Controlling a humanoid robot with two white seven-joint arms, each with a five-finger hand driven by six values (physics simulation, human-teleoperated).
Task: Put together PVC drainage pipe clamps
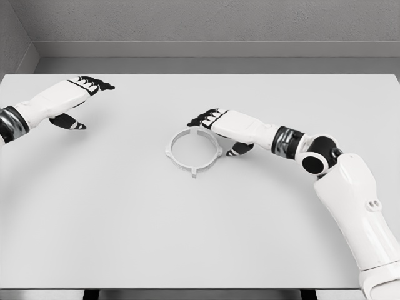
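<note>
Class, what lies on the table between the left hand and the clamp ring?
Nothing: the head view shows bare table between left hand and ring.

The white left arm comes in from the left edge, and its black-fingered left hand (76, 100) is stretched forward with relaxed fingers. The white right arm bends at the elbow; its right hand (220, 127) reaches leftward, palm down, fingers extended.
</note>
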